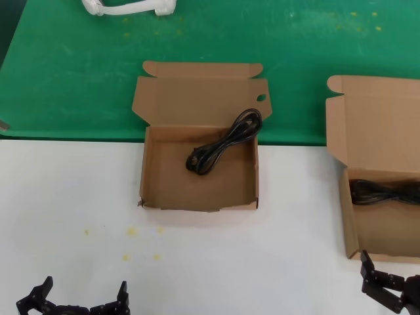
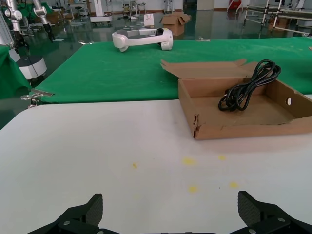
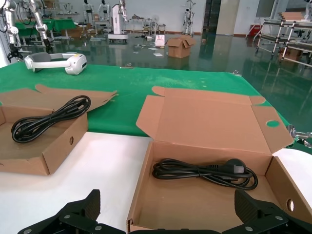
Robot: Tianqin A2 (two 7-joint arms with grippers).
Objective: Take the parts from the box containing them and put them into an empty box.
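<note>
Where the counter changes from white to green, two open cardboard boxes stand well apart, each with its lid raised. Two black cables are visible, one per box. The centre box, with an oval hole near its lid's right corner and a ragged front edge, holds one coiled cable lying diagonally, its upper loops resting against the rear right wall. The right box holds the second cable along its rear wall.

Two claws are present. The left claw is at the lower left edge of the head view, over the white counter, fingers spread, holding nothing. The right claw is at the lower right edge, just in front of the right box, fingers spread, holding nothing.

The right wrist view alone shows the second cable's plug and a hole in that lid too. The left wrist view shows only the centre box. A white headset lies on the green area behind the centre box.
</note>
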